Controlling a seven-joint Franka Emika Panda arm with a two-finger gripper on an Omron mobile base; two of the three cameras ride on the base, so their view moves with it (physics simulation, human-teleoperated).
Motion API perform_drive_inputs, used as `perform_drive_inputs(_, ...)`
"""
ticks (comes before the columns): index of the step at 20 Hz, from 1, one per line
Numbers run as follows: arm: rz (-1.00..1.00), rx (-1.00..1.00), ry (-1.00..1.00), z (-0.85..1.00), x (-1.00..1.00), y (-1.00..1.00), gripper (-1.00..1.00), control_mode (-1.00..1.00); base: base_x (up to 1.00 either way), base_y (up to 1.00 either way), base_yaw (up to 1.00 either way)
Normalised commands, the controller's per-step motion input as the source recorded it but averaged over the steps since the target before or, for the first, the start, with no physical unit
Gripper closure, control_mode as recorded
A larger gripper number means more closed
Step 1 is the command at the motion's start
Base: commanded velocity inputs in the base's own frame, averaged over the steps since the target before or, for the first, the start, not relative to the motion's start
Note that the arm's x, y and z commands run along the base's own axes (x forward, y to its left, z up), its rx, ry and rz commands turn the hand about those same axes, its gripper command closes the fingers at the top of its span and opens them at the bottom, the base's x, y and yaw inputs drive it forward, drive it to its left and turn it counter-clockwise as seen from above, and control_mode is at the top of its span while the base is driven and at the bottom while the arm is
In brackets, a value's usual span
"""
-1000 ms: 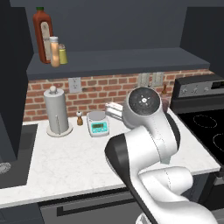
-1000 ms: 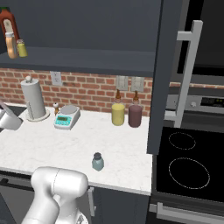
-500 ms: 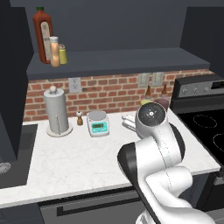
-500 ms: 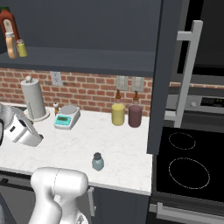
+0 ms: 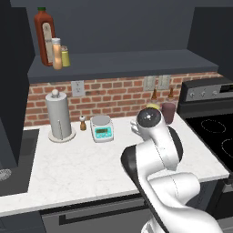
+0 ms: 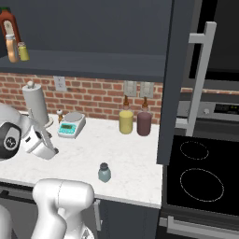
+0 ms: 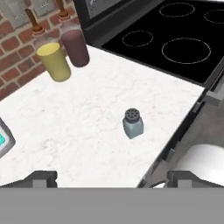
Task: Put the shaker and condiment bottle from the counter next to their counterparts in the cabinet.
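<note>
The shaker (image 7: 132, 123), a pale teal jar with a dark perforated cap, stands upright on the white counter (image 7: 78, 127) near its front edge, also seen in the right base view (image 6: 104, 172). My gripper (image 7: 112, 178) is open and empty, well short of the shaker and apart from it; its white hand (image 6: 41, 145) hovers over the counter to the shaker's left. The peach-orange condiment bottle (image 5: 56, 53) stands on the cabinet shelf (image 5: 127, 61) between the tall red bottle (image 5: 45, 36) and the small yellow shaker (image 5: 65, 56).
A yellow jar (image 6: 125, 122) and a maroon jar (image 6: 144, 123) stand at the brick wall. A scale (image 5: 102, 129), a pepper mill (image 5: 82, 123) and a paper towel roll (image 5: 59, 116) sit further left. The stove (image 6: 200, 177) lies right, and an open cabinet door (image 6: 177, 79) hangs above.
The arm has swung right and down in the left base view. In the right base view the hand has come in from the left edge toward the shaker. Jaws stay open.
</note>
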Motion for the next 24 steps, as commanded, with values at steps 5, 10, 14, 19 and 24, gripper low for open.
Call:
perform_drive_inputs(5,-0.32,0.0,-0.02,-0.15,0.2,0.0,-1.0,-1.0,0.0,0.0,0.0)
perform_drive_inputs(10,-0.31,0.0,-0.1,-0.26,0.09,-0.05,-1.0,-1.0,0.0,0.0,0.0)
perform_drive_inputs(14,-0.22,-0.02,-0.11,-0.46,0.0,-0.26,-1.0,-1.0,0.0,0.0,0.0)
perform_drive_inputs(19,-0.12,-0.08,-0.1,-0.56,0.08,-0.45,-1.0,-1.0,0.0,0.0,0.0)
perform_drive_inputs(24,-0.03,-0.09,-0.07,-0.31,0.1,-0.35,-1.0,-1.0,0.0,0.0,0.0)
